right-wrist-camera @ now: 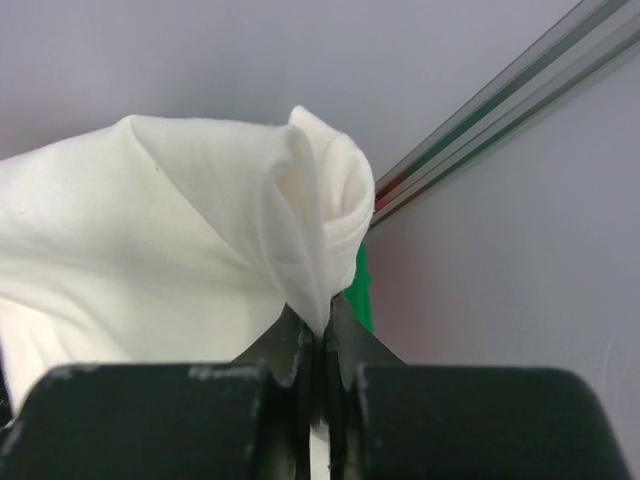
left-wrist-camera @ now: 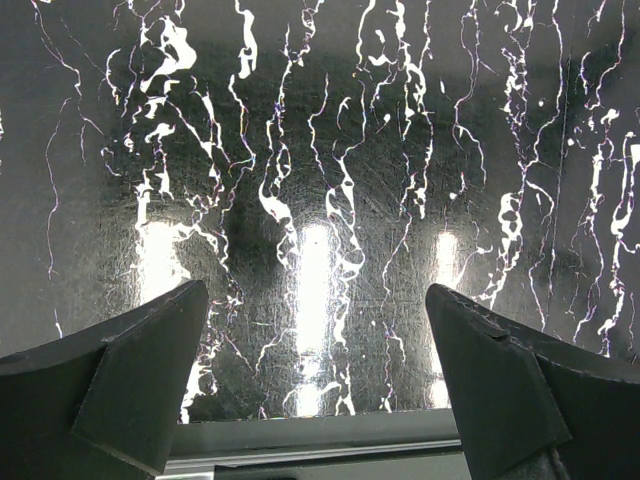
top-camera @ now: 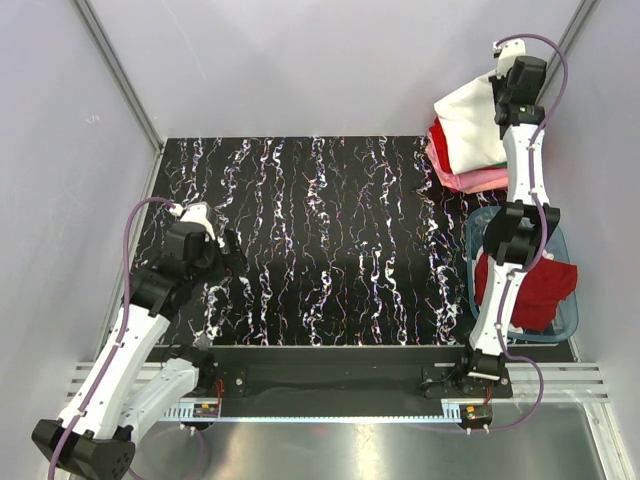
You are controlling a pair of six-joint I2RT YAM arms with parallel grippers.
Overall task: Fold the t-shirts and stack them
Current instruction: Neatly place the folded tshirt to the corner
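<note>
A folded white t-shirt [top-camera: 468,128] lies on top of a stack at the table's back right, over a red tee [top-camera: 438,137] and a pink tee [top-camera: 480,181]. My right gripper [top-camera: 500,88] is shut on a pinched fold of the white t-shirt [right-wrist-camera: 180,260] at the stack's far edge; a strip of green tee [right-wrist-camera: 361,290] shows behind it. A dark red tee [top-camera: 545,290] lies in the tub. My left gripper [top-camera: 225,252] is open and empty, well above the bare black table [left-wrist-camera: 320,200] at the left.
A translucent blue-grey plastic tub [top-camera: 570,318] stands at the right edge, near the right arm's base. Grey walls with metal corner rails [right-wrist-camera: 500,110] enclose the table. The table's near edge rail [left-wrist-camera: 320,440] shows at the bottom of my left wrist view.
</note>
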